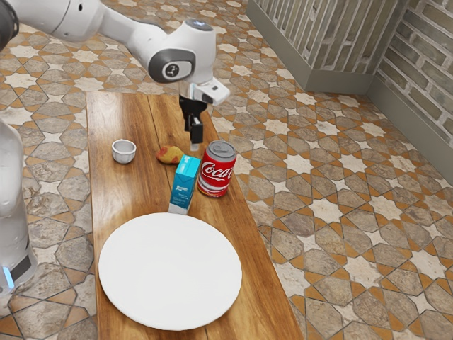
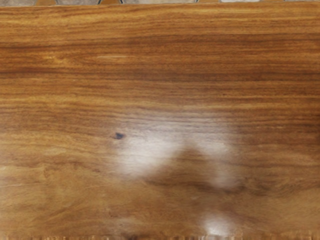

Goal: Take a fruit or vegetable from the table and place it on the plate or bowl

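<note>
Fingers (image 1: pixel 196 133) hang low over the table (image 1: pixel 120 184), near the fruit (image 1: pixel 168 154); whether released or clenched cannot be told. The fruit lies on the table between cup (image 1: pixel 124 150) and can (image 1: pixel 216 168), behind the carton (image 1: pixel 184 184), well apart from the plate (image 1: pixel 170 283).

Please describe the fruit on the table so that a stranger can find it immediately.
On the wooden table, a big white plate lies at the near end. Beyond it stand a blue carton and a red Coca-Cola can; the fruit lies just behind the carton. It alone is low, rounded, yellow and red.
</note>
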